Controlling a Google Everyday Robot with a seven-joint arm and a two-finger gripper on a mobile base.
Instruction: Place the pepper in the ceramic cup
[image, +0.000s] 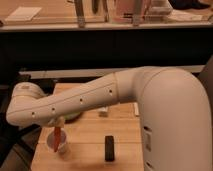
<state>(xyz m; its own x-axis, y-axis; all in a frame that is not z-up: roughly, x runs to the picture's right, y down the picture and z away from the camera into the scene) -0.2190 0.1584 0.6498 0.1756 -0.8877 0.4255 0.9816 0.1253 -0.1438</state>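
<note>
The pepper (57, 136) is a slender red-orange chili hanging point down. Its lower end is at or just inside the rim of the ceramic cup (59, 146), a small white cup near the front left of the wooden table (125, 135). My gripper (58, 123) is under the white arm's left end, directly above the cup, and is shut on the top of the pepper. The arm hides most of the gripper.
A black rectangular bar (109, 148) lies on the table right of the cup. A green bowl (75, 118) sits behind the cup, mostly hidden by the arm. Small white objects (103, 113) lie further back. My white body fills the right side.
</note>
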